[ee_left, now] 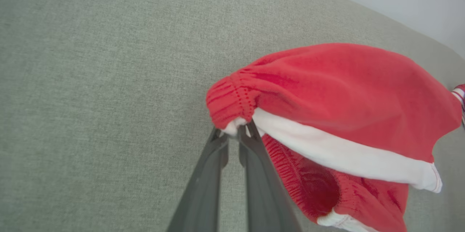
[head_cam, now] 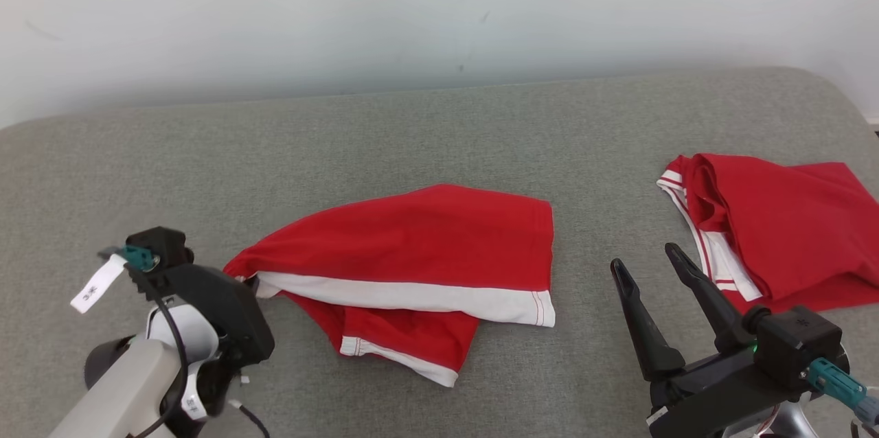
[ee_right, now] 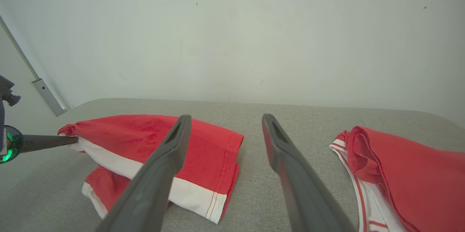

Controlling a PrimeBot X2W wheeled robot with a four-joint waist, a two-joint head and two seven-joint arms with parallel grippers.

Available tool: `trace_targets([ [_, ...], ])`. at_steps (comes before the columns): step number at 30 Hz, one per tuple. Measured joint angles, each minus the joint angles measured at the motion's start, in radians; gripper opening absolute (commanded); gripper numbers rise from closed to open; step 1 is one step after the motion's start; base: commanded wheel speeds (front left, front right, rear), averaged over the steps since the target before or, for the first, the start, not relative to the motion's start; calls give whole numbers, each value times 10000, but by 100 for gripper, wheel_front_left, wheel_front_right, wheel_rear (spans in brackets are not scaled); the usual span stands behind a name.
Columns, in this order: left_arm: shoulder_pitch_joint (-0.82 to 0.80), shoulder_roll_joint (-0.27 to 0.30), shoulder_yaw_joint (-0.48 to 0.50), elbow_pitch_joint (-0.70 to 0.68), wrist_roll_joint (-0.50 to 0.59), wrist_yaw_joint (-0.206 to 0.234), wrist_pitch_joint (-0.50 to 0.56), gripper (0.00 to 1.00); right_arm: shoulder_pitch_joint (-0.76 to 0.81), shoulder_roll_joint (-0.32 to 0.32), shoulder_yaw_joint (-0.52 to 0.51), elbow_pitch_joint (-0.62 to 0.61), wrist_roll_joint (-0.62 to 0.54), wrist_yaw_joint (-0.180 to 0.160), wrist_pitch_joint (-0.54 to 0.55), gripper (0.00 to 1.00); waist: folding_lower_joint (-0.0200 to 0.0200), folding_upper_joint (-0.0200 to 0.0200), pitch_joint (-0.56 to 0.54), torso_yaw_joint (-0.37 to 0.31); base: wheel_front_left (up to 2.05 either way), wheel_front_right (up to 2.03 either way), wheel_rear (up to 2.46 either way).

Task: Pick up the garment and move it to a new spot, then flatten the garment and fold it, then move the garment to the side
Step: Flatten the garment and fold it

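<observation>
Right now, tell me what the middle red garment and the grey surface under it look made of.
Red garment: soft matte knit, likely cotton jersey; it drapes in folds, with a gathered ribbed edge and stitched white band. Grey surface: matte woven upholstery cloth, judging by its flecked weave; rounded edges hint at padding.

In the head view my left gripper (ee_left: 235, 133) hides its own fingers behind its black housing (head_cam: 220, 307), so the spot where they pinch the waistband of the shorts (head_cam: 412, 239) is covered there, and the print on the white label (head_cam: 96, 285) at my wrist is too small to read. The lower leg of the shorts lies partly tucked under the upper layer, and the left wrist view cuts it off at the bottom edge. The second red garment (head_cam: 790, 225) runs off the right edge in the head and right wrist views, so I cannot tell its full shape.
</observation>
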Motion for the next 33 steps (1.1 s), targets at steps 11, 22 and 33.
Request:
trace_targets([
  [11, 491, 138, 257, 485, -343, -90, -77, 54, -27, 0, 23, -54, -46, 0, 65, 100, 0, 0, 71, 473, 0, 0, 0],
  [22, 709, 397, 422, 278, -468, -146, -416, 100, -55, 0, -84, -71, -138, 0, 217, 100, 0, 1, -76, 785, 0, 0, 0],
  [33, 1195, 809, 1488, -2201, -29, -94, -3083, 100, -305, 0, -646, 261, -449, 0, 786, 100, 0, 1, -465, 1041, 0, 0, 0],
])
